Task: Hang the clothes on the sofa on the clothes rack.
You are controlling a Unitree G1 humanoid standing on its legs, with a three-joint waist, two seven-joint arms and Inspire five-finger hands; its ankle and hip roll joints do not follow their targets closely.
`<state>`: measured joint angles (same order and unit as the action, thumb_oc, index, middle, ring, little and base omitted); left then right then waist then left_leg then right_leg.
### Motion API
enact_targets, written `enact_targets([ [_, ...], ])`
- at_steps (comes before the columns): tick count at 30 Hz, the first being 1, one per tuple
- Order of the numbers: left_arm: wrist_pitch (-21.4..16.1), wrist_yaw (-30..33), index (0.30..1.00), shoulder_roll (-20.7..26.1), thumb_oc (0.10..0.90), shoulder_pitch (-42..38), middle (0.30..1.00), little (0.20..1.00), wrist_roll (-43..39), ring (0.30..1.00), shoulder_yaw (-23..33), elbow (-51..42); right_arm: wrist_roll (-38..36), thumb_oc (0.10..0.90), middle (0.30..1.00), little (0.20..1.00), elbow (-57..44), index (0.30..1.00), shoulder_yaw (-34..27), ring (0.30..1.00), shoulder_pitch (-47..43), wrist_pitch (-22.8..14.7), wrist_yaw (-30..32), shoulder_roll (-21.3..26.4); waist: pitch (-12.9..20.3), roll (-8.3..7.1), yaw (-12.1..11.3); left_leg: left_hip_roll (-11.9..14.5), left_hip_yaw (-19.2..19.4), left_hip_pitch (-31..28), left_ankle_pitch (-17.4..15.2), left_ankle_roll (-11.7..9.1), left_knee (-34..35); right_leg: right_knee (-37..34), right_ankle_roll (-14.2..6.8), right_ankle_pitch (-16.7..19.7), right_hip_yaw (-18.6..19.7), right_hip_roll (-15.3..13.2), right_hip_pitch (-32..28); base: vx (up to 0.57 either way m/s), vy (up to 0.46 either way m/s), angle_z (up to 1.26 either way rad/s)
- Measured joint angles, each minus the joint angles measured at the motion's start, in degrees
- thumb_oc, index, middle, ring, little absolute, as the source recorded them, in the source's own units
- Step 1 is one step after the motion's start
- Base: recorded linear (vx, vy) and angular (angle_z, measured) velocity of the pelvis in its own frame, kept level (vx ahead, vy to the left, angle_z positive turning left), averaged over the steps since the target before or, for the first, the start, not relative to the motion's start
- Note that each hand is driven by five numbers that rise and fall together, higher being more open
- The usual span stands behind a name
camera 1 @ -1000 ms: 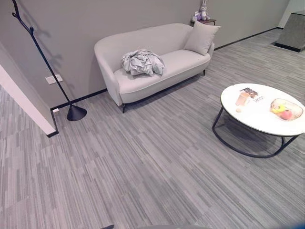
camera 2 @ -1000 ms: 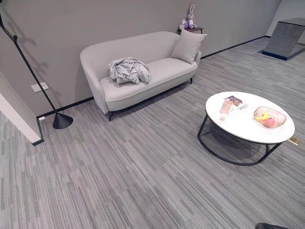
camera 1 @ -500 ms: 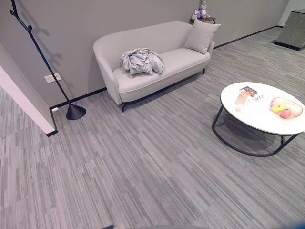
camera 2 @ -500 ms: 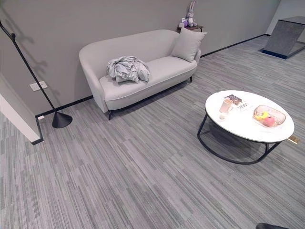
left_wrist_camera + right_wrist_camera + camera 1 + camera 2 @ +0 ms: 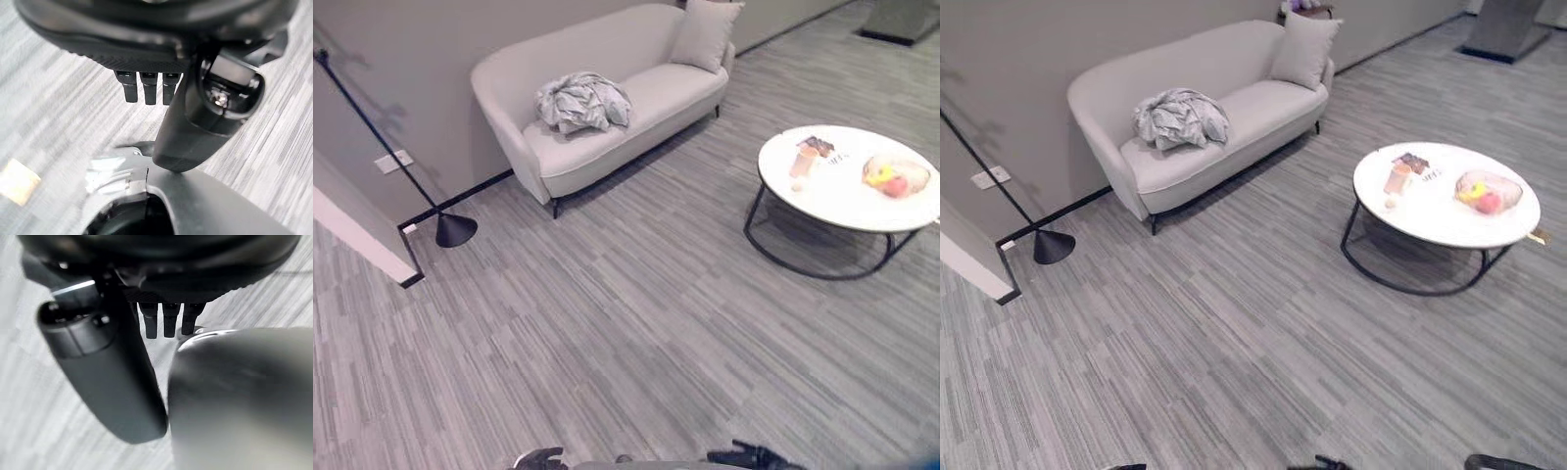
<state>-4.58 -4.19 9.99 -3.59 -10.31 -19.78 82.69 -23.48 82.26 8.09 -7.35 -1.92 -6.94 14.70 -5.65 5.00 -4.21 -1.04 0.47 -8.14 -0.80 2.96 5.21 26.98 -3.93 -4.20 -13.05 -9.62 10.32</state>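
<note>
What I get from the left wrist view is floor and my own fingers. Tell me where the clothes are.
Observer: The clothes lie in a crumpled grey bundle on the seat of the sofa, toward its left end, in the left eye view.
Operator: Now tell me where to hang them.
Observer: The clothes rack, a thin black pole on a cone base, stands by the wall to the left of the sofa, apart from it.
</note>
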Motion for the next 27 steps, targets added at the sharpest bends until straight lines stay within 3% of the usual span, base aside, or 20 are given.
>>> enact_targets([
  [1,0.13,-0.24,0.900,0.55,0.800,-0.26,0.900,0.900,0.08,0.900,-0.27,0.50,-0.77,0.800,0.900,0.900,0.06,0.900,-1.21,0.900,-0.41,-0.17,0.30,0.45,-1.02,-0.45,-0.09,-0.36,1.22,-1.06,-0.18,0.75,0.00,8.41,0.73,-0.91,-3.93,-2.97,1.97,0.19,0.035,-0.16],
  [2,-0.03,-0.34,0.900,1.01,0.800,-0.47,0.900,0.900,0.12,0.900,-0.06,0.32,-1.75,0.800,0.900,0.900,0.06,0.900,-1.24,0.900,-0.41,-0.02,-0.03,0.98,-0.88,-1.14,-0.09,-0.68,1.31,-1.45,-0.97,1.30,-0.19,11.53,0.41,-0.73,-4.59,-4.26,3.93,0.15,-0.003,-0.20],
  [4,0.03,-0.35,0.900,2.03,0.800,0.08,0.900,0.900,1.04,0.900,-0.07,0.41,-2.51,0.800,0.900,0.900,0.01,0.900,-1.92,0.900,-0.37,0.16,-0.65,0.23,-0.58,-2.97,-0.12,-1.26,1.29,-1.65,-2.00,1.93,-0.21,11.31,-1.05,0.20,-3.70,-5.40,6.27,0.20,-0.079,-0.17],
  [6,0.41,-0.39,0.900,2.08,0.800,-0.14,0.900,0.900,1.83,0.900,-0.64,0.56,-3.69,0.800,0.900,0.900,-0.05,0.900,-2.42,0.900,-0.47,0.20,-1.08,-0.05,-0.68,-3.47,0.39,-1.50,0.73,-1.95,-2.30,1.80,0.00,4.65,-1.80,0.68,-2.60,-4.20,7.45,0.35,-0.167,-0.14],
  [10,1.03,-0.39,0.900,1.88,0.800,0.27,0.900,0.900,4.00,0.900,-0.23,2.01,-6.50,0.800,0.900,0.900,-0.31,0.900,-4.88,0.900,0.73,0.31,-1.40,-1.46,-0.39,-3.90,3.57,-1.92,1.13,-3.95,-4.88,0.42,-0.01,-21.07,-5.29,3.81,-5.63,-4.27,6.45,0.29,-0.108,-0.02],
  [11,1.04,-0.30,0.900,1.83,0.800,0.34,0.900,0.900,4.21,0.900,-0.10,2.23,-6.74,0.800,0.900,0.900,-0.43,0.900,-5.45,0.900,0.27,0.31,-1.51,-1.51,-0.36,-4.01,3.65,-1.83,1.22,-4.69,-5.60,0.08,-0.03,-22.23,-4.81,5.41,-5.83,-4.29,6.49,0.59,-0.162,0.00],
  [12,1.04,-0.21,0.900,1.71,0.800,0.97,0.900,0.900,4.31,0.900,-0.42,2.22,-6.78,0.800,0.900,0.900,-0.49,0.900,-5.89,0.900,0.41,0.47,-1.60,-1.46,0.24,-3.77,4.47,-0.73,1.12,-6.24,-7.21,-1.01,-0.04,-23.28,-4.06,10.16,-6.18,-3.57,5.75,0.45,-0.118,0.11],
  [13,1.04,-0.21,0.900,1.14,0.800,1.25,0.900,0.900,4.53,0.900,-1.20,2.72,-7.46,0.800,0.900,0.900,0.53,0.900,-7.28,0.900,0.62,0.73,-1.58,-1.11,1.01,-2.08,4.95,1.58,0.59,-6.37,-9.06,-2.43,-0.36,-23.41,-4.43,14.32,-6.67,-2.13,5.61,0.60,-0.157,0.22],
  [14,1.00,-0.25,0.900,0.73,0.800,1.37,0.900,0.900,5.19,0.900,-1.15,3.39,-8.73,0.800,0.900,0.900,1.41,0.900,-8.59,0.900,1.07,1.26,-1.58,-0.80,2.51,-0.86,5.52,3.73,-0.04,-6.53,-10.14,-3.89,-0.57,-23.40,-3.92,15.68,-6.86,0.08,4.87,0.15,-0.038,0.32],
  [15,0.95,-0.24,0.900,0.46,0.800,1.61,0.900,0.900,6.16,0.900,-1.24,3.86,-8.84,0.800,0.900,0.900,1.31,0.900,-8.52,0.900,1.49,1.71,-1.38,-0.46,2.91,1.12,5.63,6.01,-1.04,-6.87,-10.39,-4.25,-1.36,-23.92,0.98,14.34,-8.47,2.11,3.02,0.62,-0.220,0.26],
  [16,0.95,-0.21,0.900,0.00,0.800,0.89,0.900,0.900,6.71,0.900,-1.43,4.01,-8.89,0.800,0.900,0.900,1.34,0.900,-8.52,0.900,1.45,1.83,-1.28,0.05,2.40,1.81,5.07,7.07,-2.20,-7.59,-9.20,-5.91,-3.24,-20.87,5.27,12.52,-8.77,2.78,2.56,0.48,-0.183,0.19],
  [18,0.09,-0.24,0.900,0.07,0.800,0.35,0.900,0.900,6.66,0.900,-1.63,5.62,-8.99,0.800,0.900,0.900,2.06,0.900,-8.34,0.900,1.81,2.74,-1.15,0.63,2.59,1.37,5.33,8.52,-7.23,-7.40,-6.51,-9.55,-6.83,-18.70,4.59,7.91,-9.30,2.82,0.08,0.48,-0.181,0.31],
  [19,-0.14,-0.18,0.900,0.25,0.800,0.40,0.900,0.900,6.64,0.900,-0.96,5.30,-8.96,0.800,0.900,0.900,2.42,0.900,-7.26,0.900,1.89,2.89,-0.98,0.92,3.10,1.30,5.23,8.98,-8.50,-7.67,-5.30,-11.42,-8.08,-17.53,5.27,6.17,-9.94,3.11,-0.64,0.52,-0.178,0.32],
  [21,-0.09,-0.20,0.900,0.44,0.800,0.68,0.900,0.900,6.58,0.900,0.07,5.11,-8.90,0.800,0.900,0.900,2.52,0.900,-6.32,0.900,1.71,2.97,-0.99,1.29,3.38,1.54,5.46,10.26,-9.00,-8.18,-4.54,-12.05,-8.51,-14.69,4.49,2.25,-10.29,3.85,-0.30,0.65,-0.250,0.15],
  [22,0.23,-0.13,0.900,1.07,0.800,0.70,0.900,0.900,6.55,0.900,-0.63,4.34,-8.94,0.800,0.900,0.900,3.32,0.900,-6.37,0.900,0.41,3.32,-0.06,0.63,3.48,0.78,4.59,10.98,-9.64,-4.60,-5.74,-13.20,-16.95,-14.05,3.08,-1.32,-10.58,4.75,-1.40,0.46,-0.202,0.09],
  [24,-0.04,0.03,0.900,1.80,0.800,1.05,0.900,0.900,6.54,0.900,-0.54,4.19,-8.61,0.800,0.900,0.900,4.68,0.900,-4.98,0.900,1.16,4.27,0.31,-0.31,4.87,-0.96,3.83,11.30,-10.12,-1.69,-5.11,-13.05,-24.67,-14.96,5.55,-1.31,-10.85,6.07,-2.77,0.43,-0.271,0.01],
  [25,-0.04,0.04,0.900,1.95,0.800,1.06,0.900,0.900,6.55,0.900,-0.49,4.25,-8.62,0.800,0.900,0.900,4.79,0.900,-4.82,0.900,1.30,4.27,0.36,-0.35,5.01,-1.03,3.81,11.35,-10.18,-1.56,-5.07,-13.01,-25.00,-15.02,5.63,-1.39,-10.97,6.14,-2.90,0.41,-0.281,0.14],
  [26,0.44,0.63,0.900,2.38,0.800,0.00,0.900,0.900,6.94,0.900,-0.62,3.93,-7.50,0.800,0.900,0.900,2.25,0.900,-0.20,0.900,1.67,3.98,1.23,-0.68,5.42,-2.21,2.64,11.79,-11.22,4.05,-1.55,-11.36,-35.91,-15.77,8.67,-2.91,-11.25,7.90,-5.13,0.33,-0.255,0.11],
  [27,0.11,1.24,0.900,3.74,0.800,-1.42,0.900,0.900,8.19,0.900,-1.91,2.43,-5.83,0.800,0.900,0.900,0.65,0.900,3.98,0.900,1.51,3.62,1.71,-1.20,4.40,-4.64,1.02,10.91,-9.90,8.70,2.44,-9.33,-44.59,-18.02,8.99,-2.55,-10.79,7.59,-7.11,0.31,-0.136,0.25],
])
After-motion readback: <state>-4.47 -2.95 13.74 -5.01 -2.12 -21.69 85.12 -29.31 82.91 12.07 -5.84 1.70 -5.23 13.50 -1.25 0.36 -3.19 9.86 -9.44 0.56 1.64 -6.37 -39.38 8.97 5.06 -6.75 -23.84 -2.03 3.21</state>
